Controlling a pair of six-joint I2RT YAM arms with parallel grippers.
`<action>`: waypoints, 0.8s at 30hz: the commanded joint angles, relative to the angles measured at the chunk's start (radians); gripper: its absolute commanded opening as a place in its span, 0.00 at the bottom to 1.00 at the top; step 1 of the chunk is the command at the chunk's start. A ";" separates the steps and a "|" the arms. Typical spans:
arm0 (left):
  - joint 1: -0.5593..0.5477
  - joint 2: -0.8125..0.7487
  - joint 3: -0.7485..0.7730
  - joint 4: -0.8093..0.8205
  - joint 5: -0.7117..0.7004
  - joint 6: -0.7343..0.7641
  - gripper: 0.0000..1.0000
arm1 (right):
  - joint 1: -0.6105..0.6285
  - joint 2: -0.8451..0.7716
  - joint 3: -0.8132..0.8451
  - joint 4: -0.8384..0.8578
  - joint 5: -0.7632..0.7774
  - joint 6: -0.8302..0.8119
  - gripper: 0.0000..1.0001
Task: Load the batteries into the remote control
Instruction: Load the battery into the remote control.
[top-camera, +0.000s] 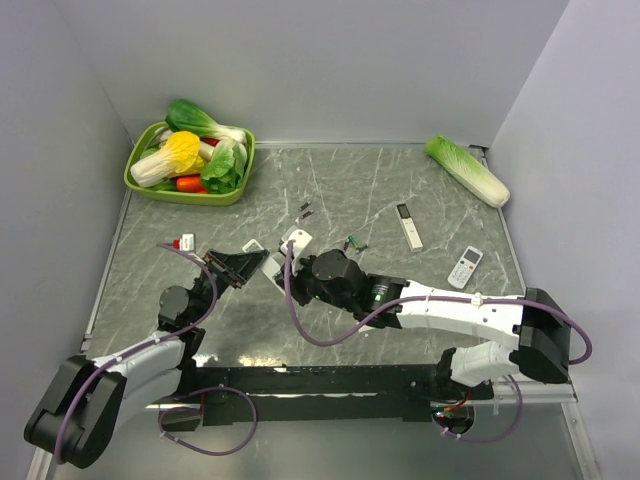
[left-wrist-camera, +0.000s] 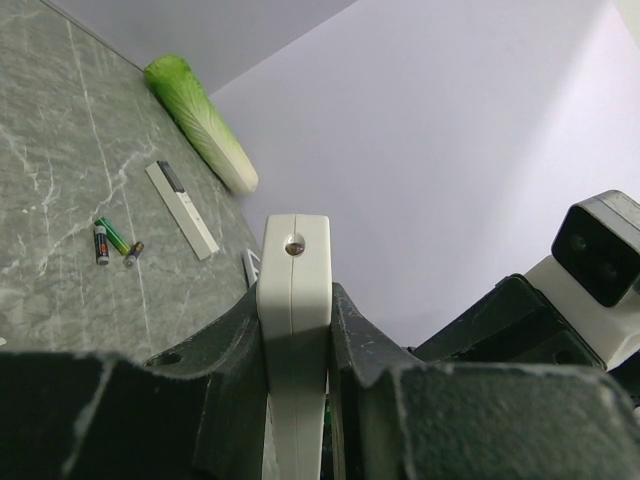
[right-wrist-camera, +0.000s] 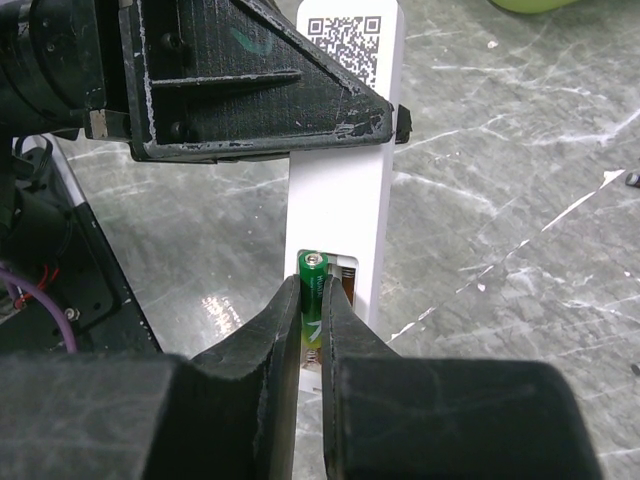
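Observation:
My left gripper (left-wrist-camera: 296, 300) is shut on the front and back of the remote control (left-wrist-camera: 295, 262), a slim white bar held above the table. In the right wrist view the remote control (right-wrist-camera: 340, 195) shows its back, with a QR label and an open battery recess. My right gripper (right-wrist-camera: 311, 289) is shut on a green battery (right-wrist-camera: 313, 280) that stands partly inside that recess. More batteries (left-wrist-camera: 116, 238) lie loose on the table (top-camera: 352, 243). Seen from above, the left gripper (top-camera: 240, 266) and right gripper (top-camera: 300, 270) meet at the remote control (top-camera: 296, 240).
A white remote with a black end (top-camera: 409, 225) and a shorter buttoned remote (top-camera: 465, 267) lie to the right. Two dark cells (top-camera: 305, 210) lie behind the grippers. A green basket (top-camera: 140, 185) of toy vegetables sits at the back left, a cabbage (top-camera: 467, 170) at the back right.

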 joint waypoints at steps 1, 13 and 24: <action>-0.004 -0.001 0.002 0.175 0.002 -0.042 0.02 | 0.004 0.029 0.041 -0.050 -0.018 0.010 0.14; -0.004 0.013 0.002 0.192 0.004 -0.043 0.02 | 0.006 0.047 0.067 -0.090 -0.017 0.033 0.25; -0.004 0.006 0.002 0.184 -0.001 -0.050 0.01 | 0.004 0.060 0.078 -0.102 -0.003 0.040 0.27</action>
